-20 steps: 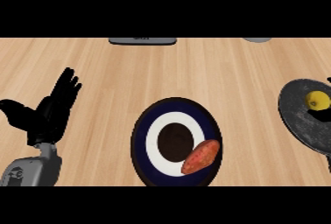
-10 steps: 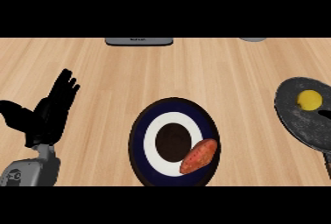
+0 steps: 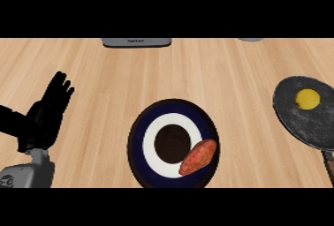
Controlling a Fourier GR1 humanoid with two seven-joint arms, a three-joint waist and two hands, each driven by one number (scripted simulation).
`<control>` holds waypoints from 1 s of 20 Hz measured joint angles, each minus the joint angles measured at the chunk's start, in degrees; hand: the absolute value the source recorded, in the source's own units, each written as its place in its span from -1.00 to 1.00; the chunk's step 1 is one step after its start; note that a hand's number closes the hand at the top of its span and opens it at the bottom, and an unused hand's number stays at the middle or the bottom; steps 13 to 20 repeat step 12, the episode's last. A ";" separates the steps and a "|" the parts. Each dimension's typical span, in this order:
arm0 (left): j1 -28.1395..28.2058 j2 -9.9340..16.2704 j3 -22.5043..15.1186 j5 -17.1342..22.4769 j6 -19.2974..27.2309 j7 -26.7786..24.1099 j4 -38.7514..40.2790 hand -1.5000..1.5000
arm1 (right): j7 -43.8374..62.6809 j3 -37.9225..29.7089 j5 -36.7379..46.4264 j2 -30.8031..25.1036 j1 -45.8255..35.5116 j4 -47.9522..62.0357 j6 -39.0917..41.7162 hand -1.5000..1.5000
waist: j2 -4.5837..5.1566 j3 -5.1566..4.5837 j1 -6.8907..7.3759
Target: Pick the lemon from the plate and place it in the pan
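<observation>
The yellow lemon [image 3: 307, 98] lies inside the dark grey pan [image 3: 312, 126] at the right edge of the counter. A round plate [image 3: 145, 145] with a dark blue rim, white ring and dark centre sits at the lower middle. An orange sweet potato [image 3: 198, 157] rests on its lower right part. My left hand [image 3: 44, 117] stands at the left, open with fingers pointing up, well apart from the plate. My right hand does not show.
A grey appliance edge [image 3: 136, 42] lies at the top middle. A small grey object [image 3: 251, 39] peeks in at the top right. The pan's handle [image 3: 328, 164] runs down toward the lower right corner.
The whole view has slid slightly left in the picture: pan, plate and left hand all sit a little further left. Only the lemon has moved relative to the others, a little to the left within the pan.
</observation>
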 measured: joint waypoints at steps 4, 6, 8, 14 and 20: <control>-0.96 0.04 0.37 -0.03 -0.19 -0.48 1.21 0.00 | -4.76 -3.05 -4.48 -2.58 7.30 0.23 10.20 -1.00 | 0.05 -0.02 -0.11; -0.93 -0.59 -0.05 -0.46 0.19 -0.51 0.94 0.00 | -6.53 -3.85 -6.08 -3.27 10.28 -0.38 12.88 -1.00 | 0.09 -0.02 0.17; -1.44 -0.23 0.67 0.12 -1.06 -1.98 2.91 0.00 | -7.57 -4.27 -7.29 -3.51 12.61 -0.38 14.00 -1.00 | 0.15 -0.03 0.37; -1.46 -0.99 -0.43 -1.04 0.04 0.27 0.66 0.00 | -7.54 -4.55 -9.35 -3.72 17.04 -3.09 14.40 -1.00 | 0.15 -0.04 0.64; -1.46 -0.99 -0.43 -1.04 0.04 0.27 0.66 0.00 | -7.54 -4.55 -9.35 -3.72 17.04 -3.09 14.40 -1.00 | 0.15 -0.04 0.64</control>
